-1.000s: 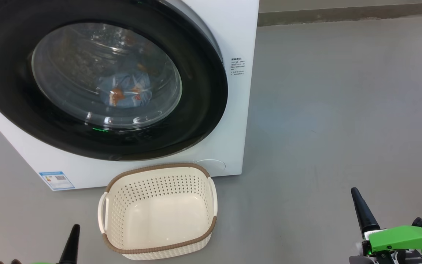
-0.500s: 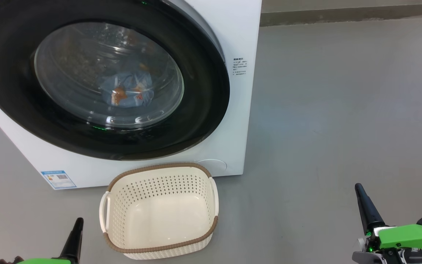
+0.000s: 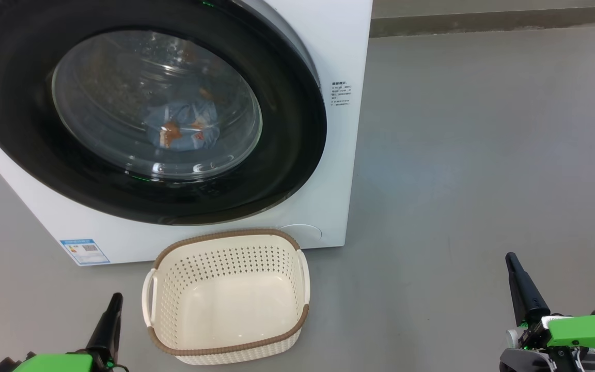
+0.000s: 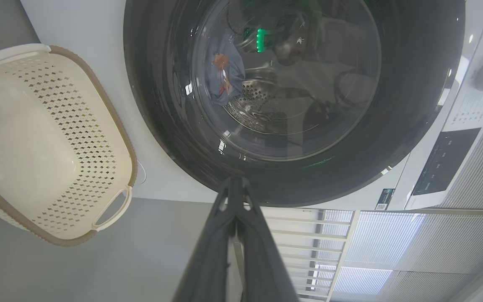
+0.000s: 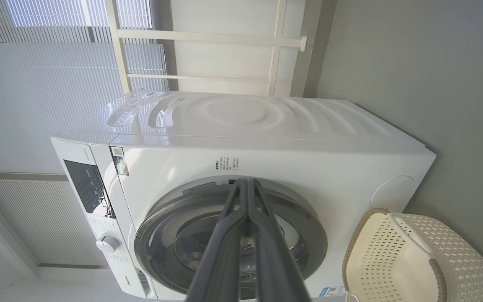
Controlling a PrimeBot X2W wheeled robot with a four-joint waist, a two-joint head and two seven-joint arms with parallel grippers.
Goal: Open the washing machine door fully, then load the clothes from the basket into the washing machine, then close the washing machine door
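The white washing machine stands ahead on the left. The washing machine door, black-rimmed with a glass bowl, lies closed flat against its front. Through the glass I see the clothes, light blue with orange prints, inside the drum. The cream basket sits on the floor in front of the machine with nothing in it. My left gripper is shut and holds nothing, just left of the basket. My right gripper is shut and holds nothing, far to the right. The left wrist view shows the door, clothes and basket.
Bare grey floor stretches to the right of the machine up to a dark skirting at the back. The machine's control panel and knob appear in the right wrist view, with window blinds behind.
Both gripper tips have crept a little forward and up in the head view. The whole picture has shifted slightly right, so the camera moved. Door, clothes and basket stay put.
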